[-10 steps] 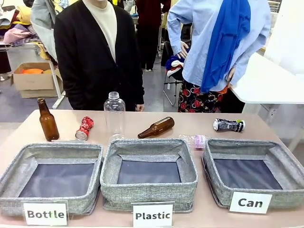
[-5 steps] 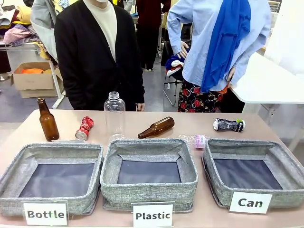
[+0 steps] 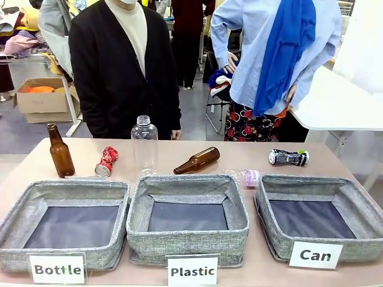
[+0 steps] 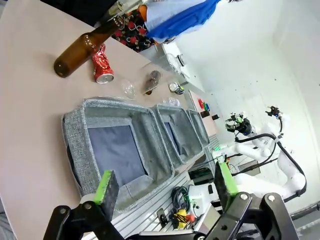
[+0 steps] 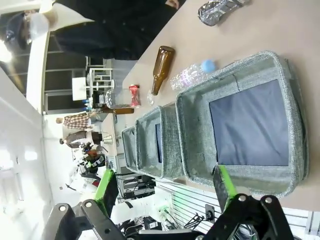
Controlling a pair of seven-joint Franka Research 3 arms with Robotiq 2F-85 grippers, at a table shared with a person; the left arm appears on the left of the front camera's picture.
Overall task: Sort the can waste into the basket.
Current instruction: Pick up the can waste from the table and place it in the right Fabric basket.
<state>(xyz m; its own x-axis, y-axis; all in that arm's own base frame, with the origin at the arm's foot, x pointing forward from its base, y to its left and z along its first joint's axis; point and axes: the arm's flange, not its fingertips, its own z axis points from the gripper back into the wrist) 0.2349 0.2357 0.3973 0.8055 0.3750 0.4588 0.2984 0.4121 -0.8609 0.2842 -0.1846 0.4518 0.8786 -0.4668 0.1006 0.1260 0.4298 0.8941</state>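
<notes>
We see the left gripper [image 4: 165,181] in its wrist view with green-padded fingers spread wide and nothing between them.

On the table, taking twelve o'clock as the person's side, the basket labelled "Bottle" [image 3: 66,190] sits at the near left. An upright brown bottle [image 3: 60,152] stands at about eleven o'clock from it. The red can [image 3: 107,161] lies at about one o'clock from that basket, just beyond its far right corner. It is crushed and crumpled along its body, with a silver end turned toward us. To its right stands a clear plastic bottle [image 3: 144,145], at eleven o'clock from the "Plastic" basket [image 3: 187,182]. A second brown bottle [image 3: 197,161] lies on its side at twelve o'clock from that basket. A squashed clear bottle with a blue cap [image 3: 245,177] lies by its far right corner.

The dark can [image 3: 288,157] lies on its side at twelve o'clock from the basket [image 3: 299,181] marked by a white "Can" card [image 3: 315,255], apart from its far wall. It is black-silver and dented, with a silver end at the left and a green-yellow end at the right. This grey woven basket shows only its dark floor.

The right gripper [image 5: 165,181] also stands wide open, holding nothing.
</notes>
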